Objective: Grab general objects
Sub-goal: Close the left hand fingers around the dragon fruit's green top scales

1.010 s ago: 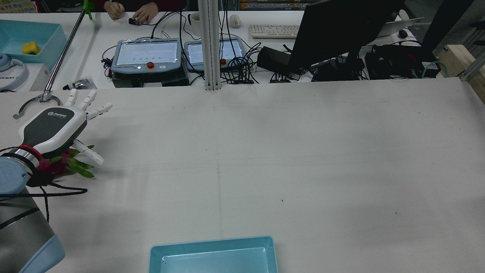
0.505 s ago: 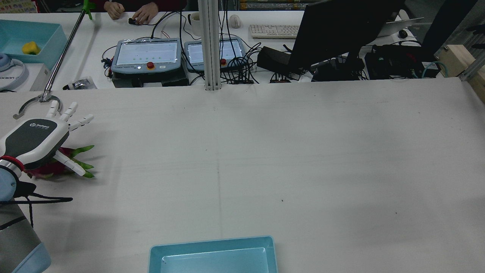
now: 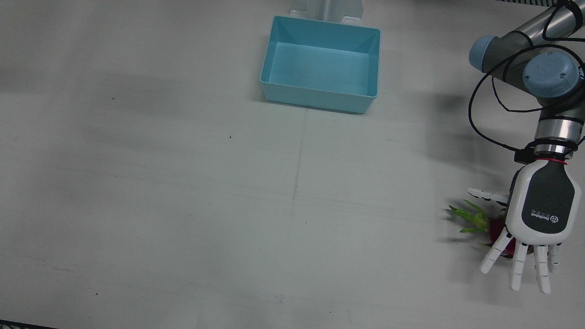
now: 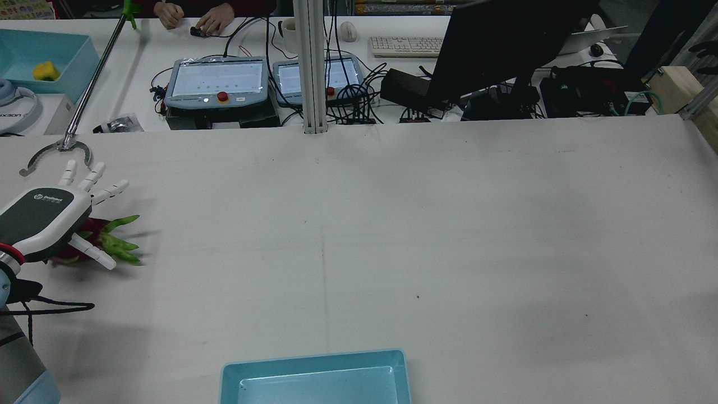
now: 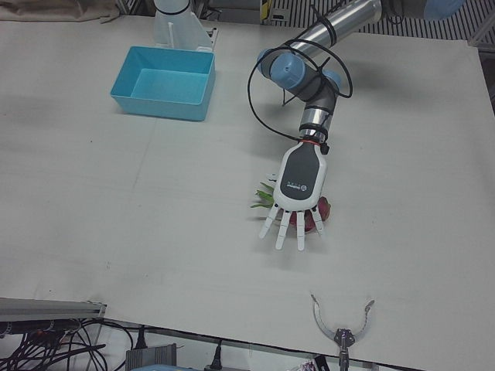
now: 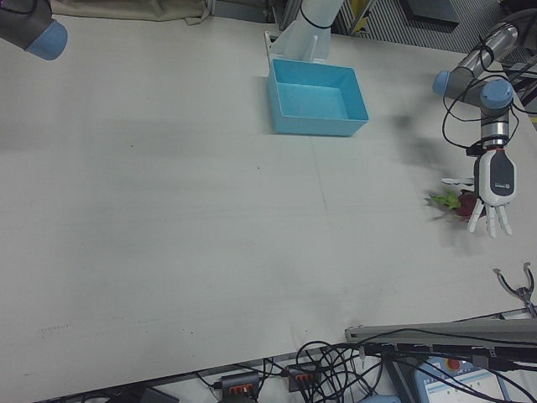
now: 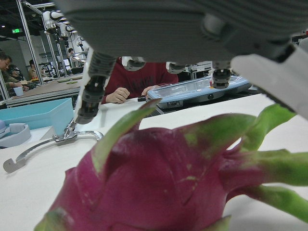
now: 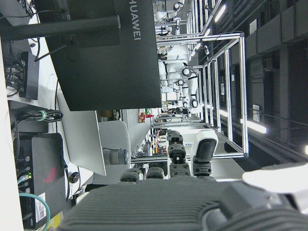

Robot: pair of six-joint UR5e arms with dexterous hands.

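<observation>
A: Item, task object: dragon fruit (image 4: 106, 242), magenta with green scales, lying on the desk (image 4: 392, 224) at its far left edge in the rear view, directly under the left hand (image 4: 47, 216).

B: Hand state?

A: Released: fingers (image 3: 518, 269) spread flat over the fruit, thumb out to the side, nothing held. Right hand: only its own camera shows it (fingers look open, holding nothing I can see).

B: Handling advice?

A: Lower squarely over the round body, not the soft green tips; curl fingers and thumb on opposite flanks, since the fruit would likely roll.

B: Surroundings?

A: Blue bin (image 3: 321, 64), empty, well apart at the robot's side. Metal grabber claw (image 4: 55, 152) just beyond the fingertips, the only near obstruction.
</observation>
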